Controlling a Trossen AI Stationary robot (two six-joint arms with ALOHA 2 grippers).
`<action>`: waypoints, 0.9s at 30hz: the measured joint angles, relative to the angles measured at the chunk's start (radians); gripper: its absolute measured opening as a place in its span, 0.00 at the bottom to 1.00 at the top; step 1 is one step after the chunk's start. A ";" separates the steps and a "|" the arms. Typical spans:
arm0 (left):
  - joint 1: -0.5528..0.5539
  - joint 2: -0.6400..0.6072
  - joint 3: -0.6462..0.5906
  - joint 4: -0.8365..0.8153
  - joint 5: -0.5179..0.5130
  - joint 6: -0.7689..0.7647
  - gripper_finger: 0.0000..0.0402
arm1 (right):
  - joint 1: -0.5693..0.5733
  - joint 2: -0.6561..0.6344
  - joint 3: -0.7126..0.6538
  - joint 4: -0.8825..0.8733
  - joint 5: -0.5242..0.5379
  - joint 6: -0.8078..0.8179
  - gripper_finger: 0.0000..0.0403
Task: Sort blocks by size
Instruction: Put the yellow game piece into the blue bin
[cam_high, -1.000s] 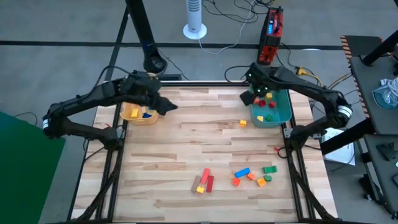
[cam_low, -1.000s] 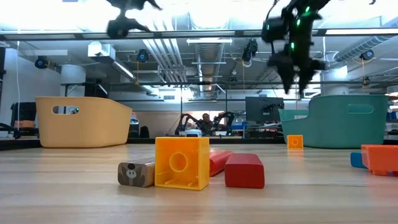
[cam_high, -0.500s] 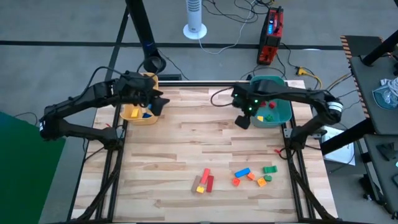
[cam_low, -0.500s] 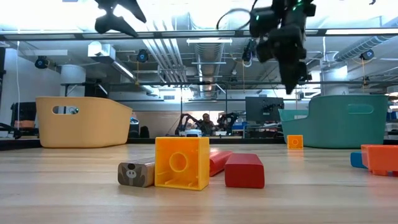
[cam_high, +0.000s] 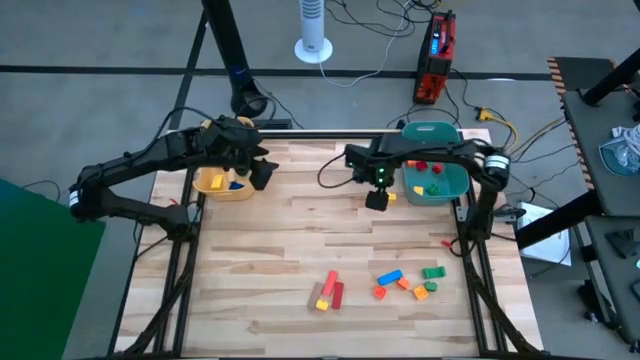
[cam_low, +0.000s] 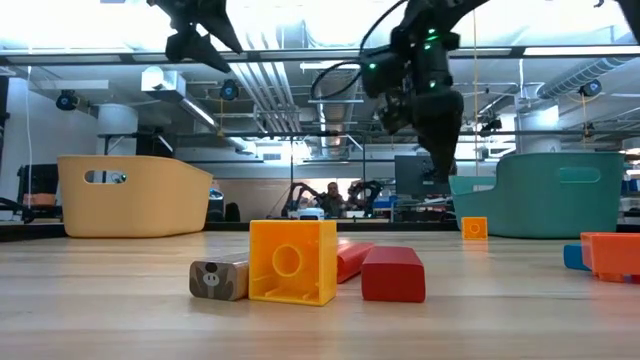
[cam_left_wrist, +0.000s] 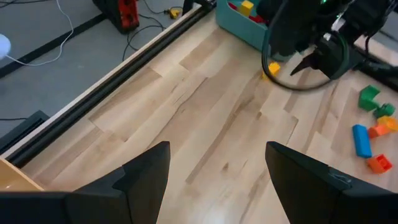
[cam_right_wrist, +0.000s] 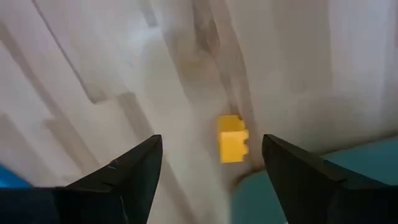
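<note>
so, at that point your right hand (cam_high: 378, 199) hung over the back of the surface (cam_high: 300, 240), fingers spread wide w/ nothing between them, right above a lone small yellow block (cam_right_wrist: 232, 138) lying just beside the teal bin (cam_high: 450, 183). your left hand (cam_high: 262, 172) hovered by the yellow bin (cam_high: 213, 186), also wide open and empty.

progress, as i'd judge it: partly done. the teal bin held a few small blocks (cam_high: 428, 176) in red, yellow and green, and the yellow bin had a couple of pieces (cam_high: 234, 184), blue and yellow. plenty was left tho: near the front edge you had a cluster of long bars (cam_high: 329, 291), two red and one brown, and a small yellow block, lying together, and just beside them to the right a scatter of mixed blocks (cam_high: 408, 280) in blue, orange, green and red. none of those were sorted yet.

you'd prob take the stray yellow block first, since the right hand was lined up over it.
</note>
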 joint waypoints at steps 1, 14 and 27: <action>0.000 0.006 0.000 0.000 0.000 0.007 0.62 | 0.005 0.022 0.015 -0.013 0.023 -0.023 0.66; 0.000 0.071 0.000 0.000 0.000 0.047 0.62 | 0.008 0.274 0.091 -0.177 0.114 -0.015 0.70; 0.000 0.109 0.000 0.004 0.001 0.055 0.63 | 0.008 0.331 0.089 -0.155 0.133 -0.045 0.56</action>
